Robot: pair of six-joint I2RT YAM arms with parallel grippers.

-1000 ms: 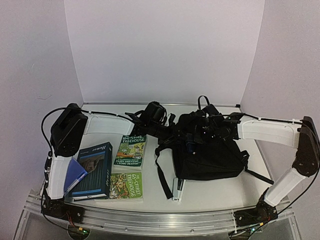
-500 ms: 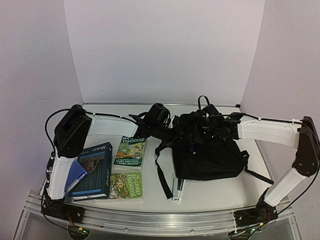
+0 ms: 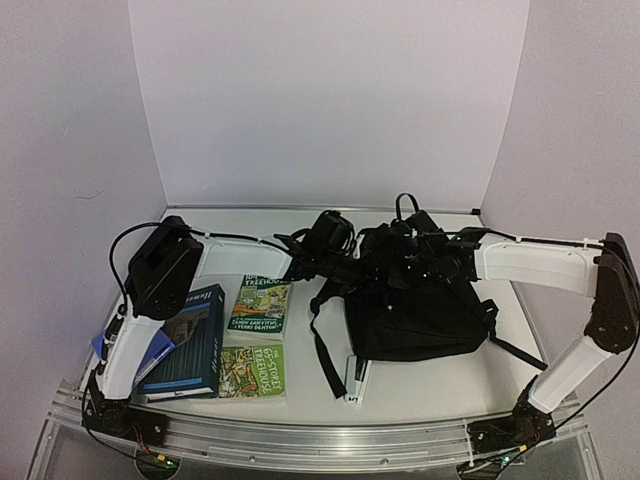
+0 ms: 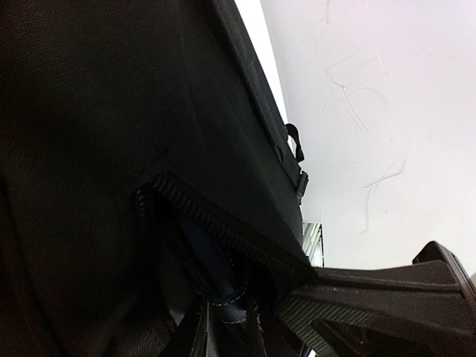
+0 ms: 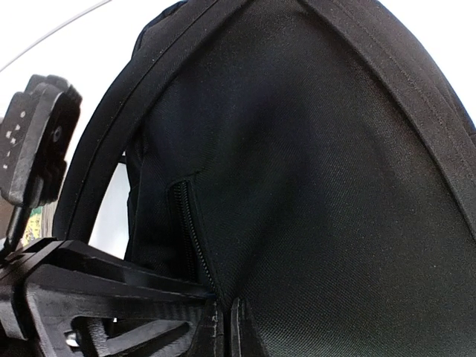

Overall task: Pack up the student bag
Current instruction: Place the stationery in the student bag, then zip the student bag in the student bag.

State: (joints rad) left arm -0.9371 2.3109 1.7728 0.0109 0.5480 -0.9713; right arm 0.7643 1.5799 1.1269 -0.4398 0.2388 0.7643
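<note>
Barely started tbh. The student bag [image 3: 410, 315] lies on the right of the counter [image 3: 430, 390], books [image 3: 258, 308] out beside it, none packed yet. The right pincer [image 5: 223, 316] is pinched tight on bag fabric by the zip. The left pincer [image 4: 234, 331] is narrow at the opening, can't tell if it grips.
</note>
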